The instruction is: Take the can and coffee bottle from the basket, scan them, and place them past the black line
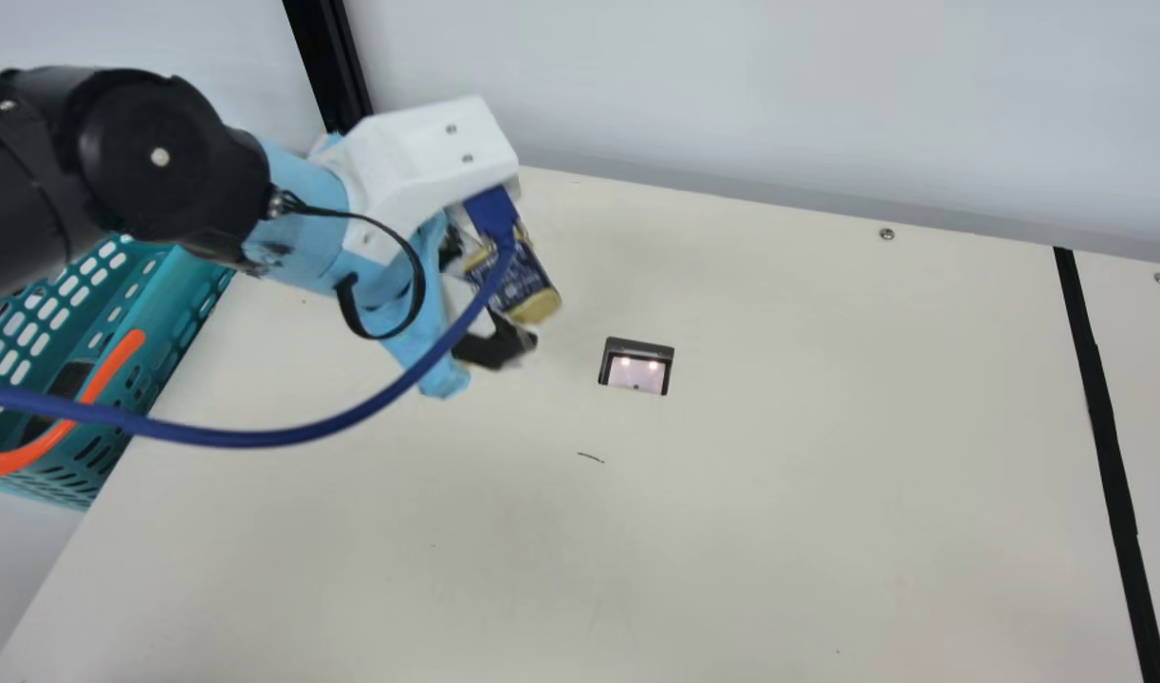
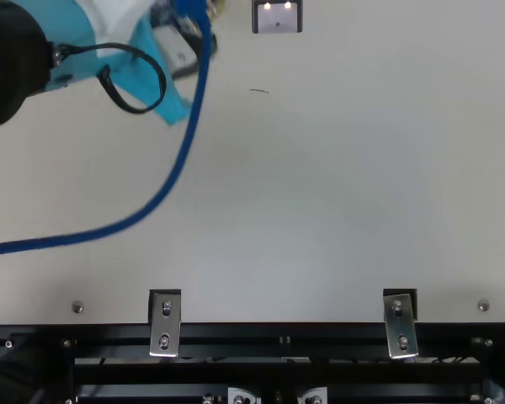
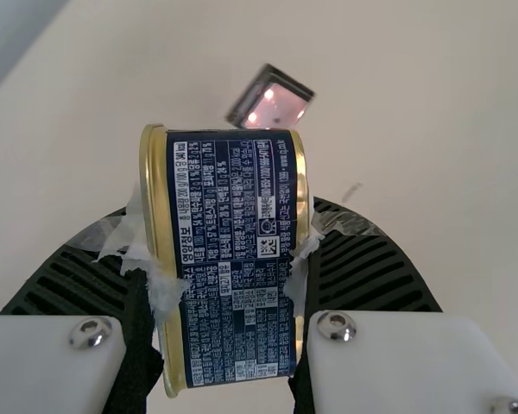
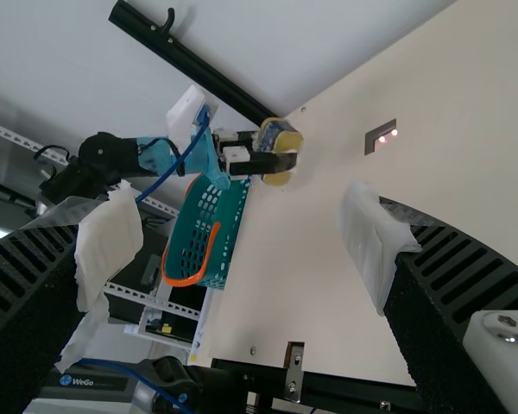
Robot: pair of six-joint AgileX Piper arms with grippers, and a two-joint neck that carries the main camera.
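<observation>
Navy-gold can (image 3: 233, 259) | gripped between both fingers of left claw (image 1: 507, 292) | right claw (image 4: 242, 246) spread wide

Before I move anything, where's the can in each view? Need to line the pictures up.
Main view: upper half, left of centre, at the left gripper.
Top view: at the top edge, left of centre, partly cut off.
Left wrist view: the can stands large near the middle, between the fingers.
Right wrist view: upper half, just right of centre.
Shared landmark: the scanner in the table, with its lit spots.
</observation>
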